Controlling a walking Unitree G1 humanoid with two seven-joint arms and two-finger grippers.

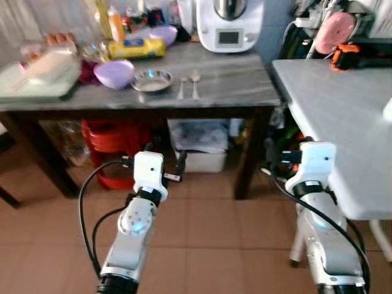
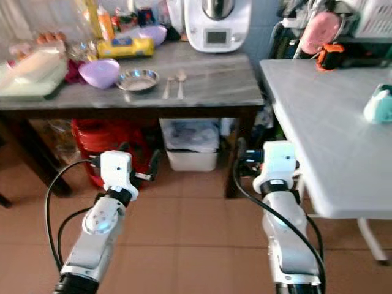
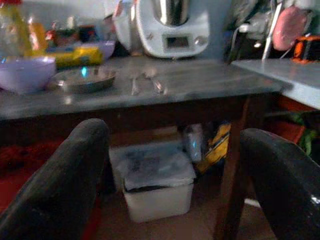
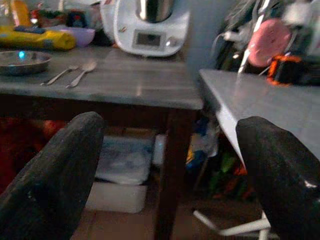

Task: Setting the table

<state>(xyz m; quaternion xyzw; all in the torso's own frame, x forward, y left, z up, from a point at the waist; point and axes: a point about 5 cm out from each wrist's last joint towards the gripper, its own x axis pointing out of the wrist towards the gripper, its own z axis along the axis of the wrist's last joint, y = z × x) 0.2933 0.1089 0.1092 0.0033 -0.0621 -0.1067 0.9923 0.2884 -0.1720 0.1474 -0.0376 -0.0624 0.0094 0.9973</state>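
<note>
While both arms are held out level just above table height, the left gripper (image 3: 170,185) and right gripper (image 4: 165,180) each have their fingers spread wide apart, holding nothing. On the grey bench (image 1: 233,82) ahead, a metal plate (image 1: 152,80) sits between a purple bowl (image 1: 114,74) and two spoons (image 1: 188,86) just beside it.

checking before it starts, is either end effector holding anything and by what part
Nothing is held. The left end effector and right end effector are both open and empty, short of the grey table.
</note>
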